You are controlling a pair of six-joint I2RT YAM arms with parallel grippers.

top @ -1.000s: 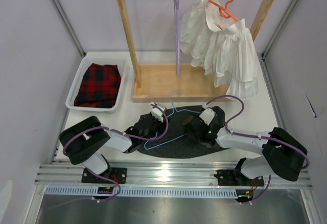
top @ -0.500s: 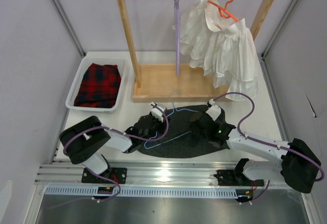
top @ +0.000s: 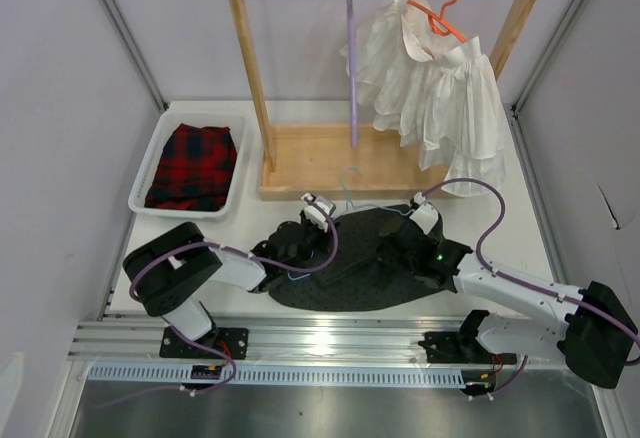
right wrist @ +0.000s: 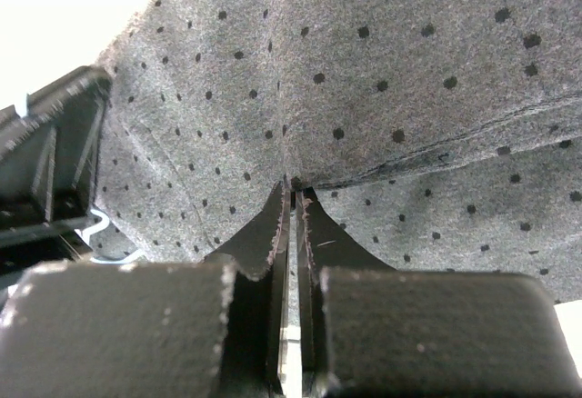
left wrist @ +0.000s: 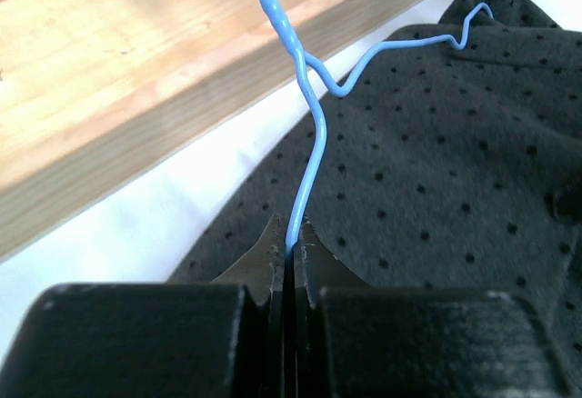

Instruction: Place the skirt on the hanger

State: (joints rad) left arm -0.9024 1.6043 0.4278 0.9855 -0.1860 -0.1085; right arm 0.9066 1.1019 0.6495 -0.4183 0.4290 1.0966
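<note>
- The skirt [top: 350,283] lies spread on the table [top: 520,223], just in front of the base of the wooden rack [top: 250,78] and between the two arms.
- The hanger [left wrist: 309,69] is held up over the rear part of the skirt. Its twisted neck sits over the strip of table between the skirt and the rack base.
- The left gripper [left wrist: 289,245] has its fingers pressed together on the hanger wire, below the neck twist.
- The right gripper [right wrist: 293,187] has its fingers closed on a fold of the dotted skirt fabric, on the skirt's right half.
- A white ruffled garment [top: 440,88] hangs from an orange hanger [top: 445,3] at the right end of the rack bar; a lilac hanger [top: 351,68] hangs at mid-bar.
- A white bin [top: 150,173] at the left rear holds a red plaid garment [top: 195,163].
</note>
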